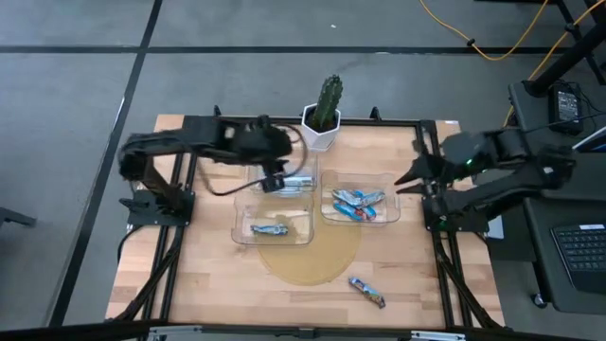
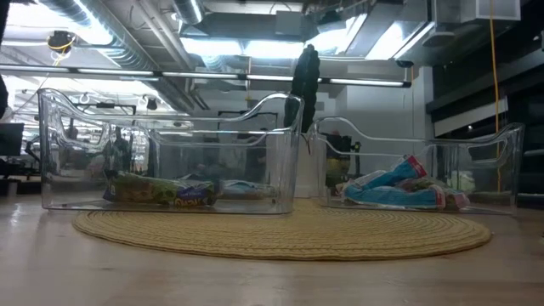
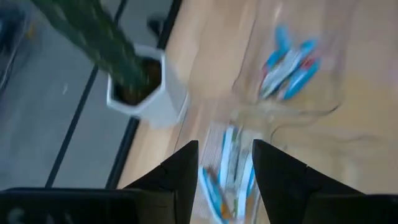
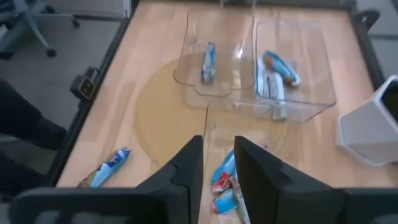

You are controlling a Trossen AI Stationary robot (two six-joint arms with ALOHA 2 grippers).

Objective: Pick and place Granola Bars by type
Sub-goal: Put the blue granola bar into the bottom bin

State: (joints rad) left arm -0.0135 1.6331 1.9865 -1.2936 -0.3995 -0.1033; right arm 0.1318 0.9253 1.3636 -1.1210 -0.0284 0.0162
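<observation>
Nearest the high camera's lower edge, one blue-and-multicoloured foil granola bar (image 1: pixel 366 292) lies loose on the bare wooden table (image 1: pixel 208 284), just off the rim of the round woven straw mat (image 1: pixel 308 256) and well apart from every bin.

Remaining granola bars are distributed among three clear rectangular plastic bins. A bin on the mat's left side (image 1: pixel 275 227) holds a single brownish-green bar (image 1: pixel 270 228). A second bin behind it (image 1: pixel 289 182), nearer the plant, holds a few silver-blue bars (image 1: pixel 295 183). A third bin to the right (image 1: pixel 360 206) holds a heap of bright blue bars (image 1: pixel 358 204). In the low view the brownish-green bar (image 2: pixel 157 190) lies flat on its bin floor, and the blue heap (image 2: pixel 395 191) rests in the right-hand bin.

The left gripper (image 1: pixel 275 180) hangs over the near edge of the rear bin, above the silver-blue bars. Its wrist view shows its two dark fingers (image 3: pixel 180 174) standing apart with nothing between them; the bars show in the gap below.

The right gripper (image 1: pixel 409 177) hovers at the right edge of the table, just beside the third bin. Its fingers (image 4: pixel 186 165) stand slightly apart and hold nothing.

A green cactus in a white hexagonal pot (image 1: pixel 323 118) stands at the table's far edge.
</observation>
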